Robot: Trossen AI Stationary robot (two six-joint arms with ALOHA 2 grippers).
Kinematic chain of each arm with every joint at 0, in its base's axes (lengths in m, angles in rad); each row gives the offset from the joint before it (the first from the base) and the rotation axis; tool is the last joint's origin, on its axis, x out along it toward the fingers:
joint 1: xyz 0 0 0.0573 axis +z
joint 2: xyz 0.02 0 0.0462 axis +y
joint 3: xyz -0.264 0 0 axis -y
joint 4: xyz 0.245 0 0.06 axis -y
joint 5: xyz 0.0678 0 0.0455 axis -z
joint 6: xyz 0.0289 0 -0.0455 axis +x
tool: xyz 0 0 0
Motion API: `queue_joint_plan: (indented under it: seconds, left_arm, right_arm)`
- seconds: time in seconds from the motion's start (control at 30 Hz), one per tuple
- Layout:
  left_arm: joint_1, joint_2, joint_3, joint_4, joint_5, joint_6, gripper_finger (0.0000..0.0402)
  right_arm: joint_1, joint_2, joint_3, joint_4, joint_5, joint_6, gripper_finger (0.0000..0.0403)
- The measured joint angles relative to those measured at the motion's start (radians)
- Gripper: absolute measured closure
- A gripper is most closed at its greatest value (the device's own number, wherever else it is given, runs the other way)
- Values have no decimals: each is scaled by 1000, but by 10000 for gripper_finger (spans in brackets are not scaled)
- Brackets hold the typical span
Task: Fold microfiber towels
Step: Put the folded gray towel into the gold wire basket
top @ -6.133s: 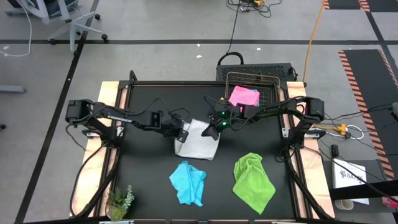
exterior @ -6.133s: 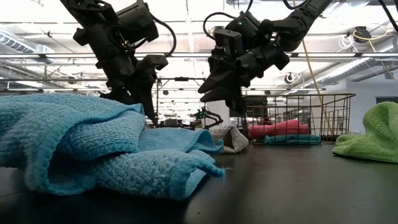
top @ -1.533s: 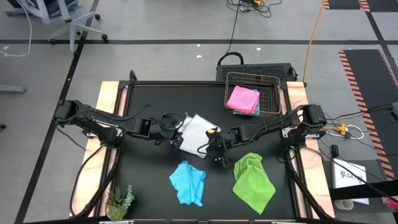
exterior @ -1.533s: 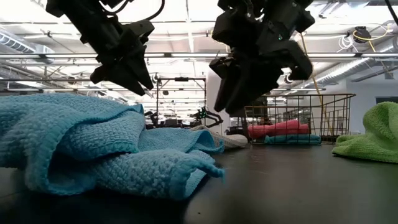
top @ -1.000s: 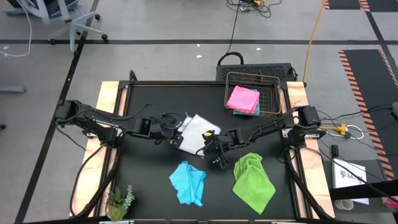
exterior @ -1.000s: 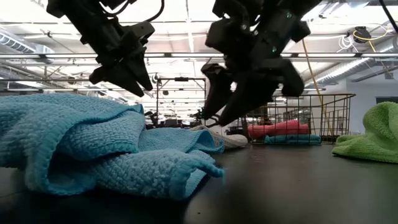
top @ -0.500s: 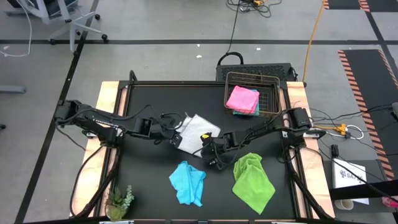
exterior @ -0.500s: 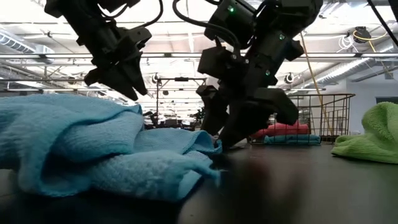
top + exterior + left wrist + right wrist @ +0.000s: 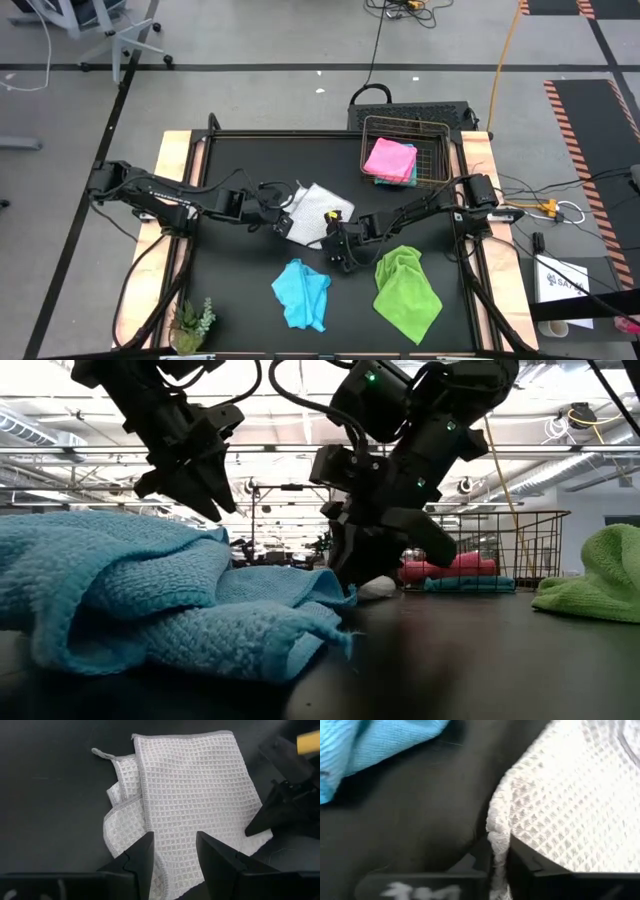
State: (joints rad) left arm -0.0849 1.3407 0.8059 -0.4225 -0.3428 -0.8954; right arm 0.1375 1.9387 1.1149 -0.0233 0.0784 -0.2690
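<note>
Pinching waffle-weave white towel (image 9: 560,815) edge

Grey floor (image 9: 250,40) with dark lines; office chair base (image 9: 125,45); orange cable (image 9: 503,55); bright ceiling lights (image 9: 300,400).

left pincer (image 9: 283,217) parted, raised, mid-table | right pincer (image 9: 331,249) low, fingers pinched together
</note>
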Motion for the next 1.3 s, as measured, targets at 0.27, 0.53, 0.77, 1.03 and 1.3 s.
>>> queue_joint_plan:
  seconds: [0.27,0.53,0.77,1.03,1.3]
  left_arm:
    - [0,0,0,5,0,0,252]
    - [0,0,0,8,0,0,252]
    - [0,0,0,1,0,1,252]
    - [13,0,0,-67,2,2,252]
    - [13,0,0,-71,8,-6,252]
  right_arm:
    - [-15,-178,-3,-12,-184,202,397]
    - [-102,-439,-2,-3,-289,318,399]
    - [-238,-561,-1,-17,-289,304,400]
    - [-379,-534,-1,-27,-280,141,401]
    - [-472,-521,0,27,-209,38,401]
